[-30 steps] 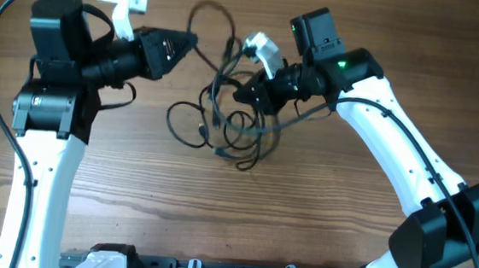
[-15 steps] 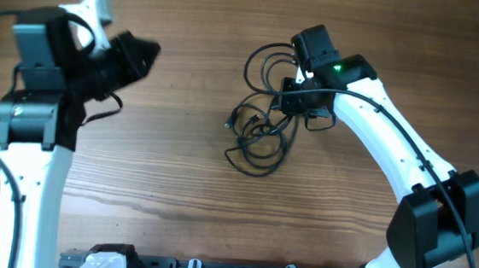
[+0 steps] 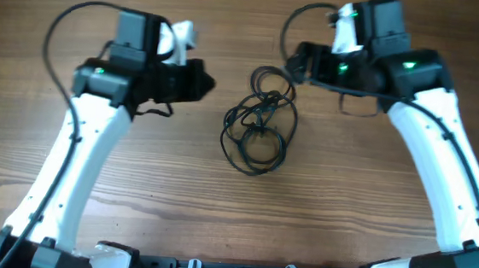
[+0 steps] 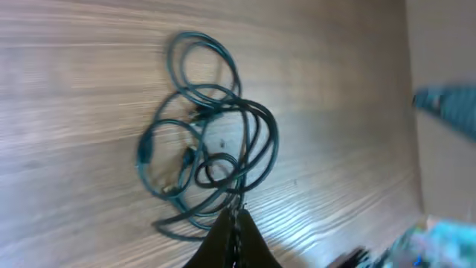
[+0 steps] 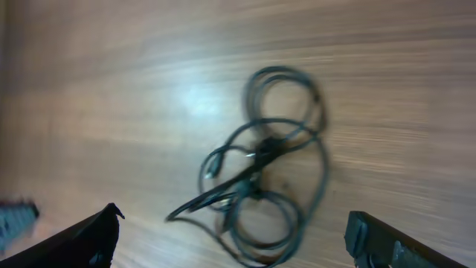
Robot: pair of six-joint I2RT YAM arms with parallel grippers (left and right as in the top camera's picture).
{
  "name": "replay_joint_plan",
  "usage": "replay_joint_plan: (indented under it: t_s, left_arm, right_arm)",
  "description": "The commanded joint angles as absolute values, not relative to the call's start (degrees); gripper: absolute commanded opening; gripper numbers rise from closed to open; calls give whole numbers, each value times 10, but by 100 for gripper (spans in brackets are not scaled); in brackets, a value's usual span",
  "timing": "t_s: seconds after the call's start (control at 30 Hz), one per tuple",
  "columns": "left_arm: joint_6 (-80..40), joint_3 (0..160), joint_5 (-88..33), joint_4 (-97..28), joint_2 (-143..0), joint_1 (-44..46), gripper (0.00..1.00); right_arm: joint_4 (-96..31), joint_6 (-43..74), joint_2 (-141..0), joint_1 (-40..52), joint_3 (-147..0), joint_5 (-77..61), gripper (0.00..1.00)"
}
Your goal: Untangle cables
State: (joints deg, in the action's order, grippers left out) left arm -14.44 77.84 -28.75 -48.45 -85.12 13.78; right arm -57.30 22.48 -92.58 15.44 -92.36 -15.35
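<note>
Thin black tangled cables (image 3: 257, 128) noted unheld mid-table. Left gripper (image 4: 234, 237) pressed together, right gripper (image 5: 232, 217) spread wide. Regrasp judged next: middle of the tangle.

Tangled black cables (image 3: 259, 123), overlapping loops, lying loose on the wooden table (image 3: 216, 209)

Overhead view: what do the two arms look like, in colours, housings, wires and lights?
Both the left arm and the right arm have glossy white link shells with black joint housings and black fingers. A thick black wire loops outside each. Each carries a small green light and a white wrist bracket.
</note>
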Motion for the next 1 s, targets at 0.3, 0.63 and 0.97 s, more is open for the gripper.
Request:
replay_joint_plan:
  t_s: [0.3,0.63,0.97]
  left_arm:
    - [23,779,-355,-444,-1005,198,4]
    - [103,779,-388,-458,-1071,198,4]
    - [103,783,-386,-456,-1067,177,63]
  right_arm:
    - [-597,151,-934,136,-925,-140,99]
    - [-598,150,-934,136,-925,-140,99]
    - [-601,149,-934,136,-925,-140,99]
